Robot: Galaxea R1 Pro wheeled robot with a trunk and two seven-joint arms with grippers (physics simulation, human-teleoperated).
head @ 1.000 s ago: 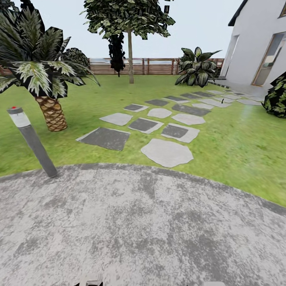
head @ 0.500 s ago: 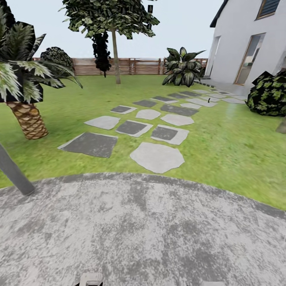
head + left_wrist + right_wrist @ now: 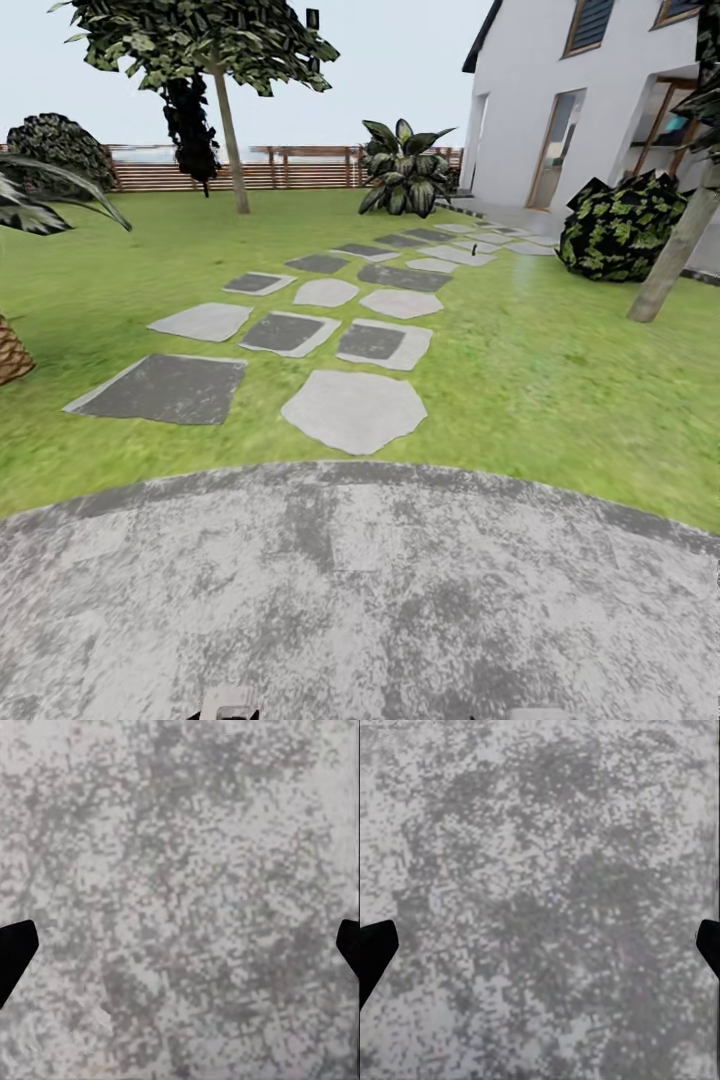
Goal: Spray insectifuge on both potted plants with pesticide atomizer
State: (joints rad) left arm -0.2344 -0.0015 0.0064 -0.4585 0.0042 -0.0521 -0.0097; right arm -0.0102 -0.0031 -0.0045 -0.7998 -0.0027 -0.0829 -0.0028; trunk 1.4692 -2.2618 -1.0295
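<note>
text: none readable | labels: none | signs: none | numbers: none

The patio point(image 3: 360, 600) lies nearest; stepping stones point(image 3: 352, 408) cross the lawn point(image 3: 560, 400) from its far edge toward the house point(image 3: 600, 100) at right, the fence point(image 3: 290, 170) behind.

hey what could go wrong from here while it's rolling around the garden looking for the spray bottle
1. A tiny dark upright thing stands on the far stepping stones; it is too small to identify, so the robot could mistake or miss it.
2. Leaving the stone patio means crossing the lawn and uneven stepping stones, which might unsettle the wheeled base.
3. The slanted trunk and dark bush stand close on the right; a wide turn could clip them.
</note>
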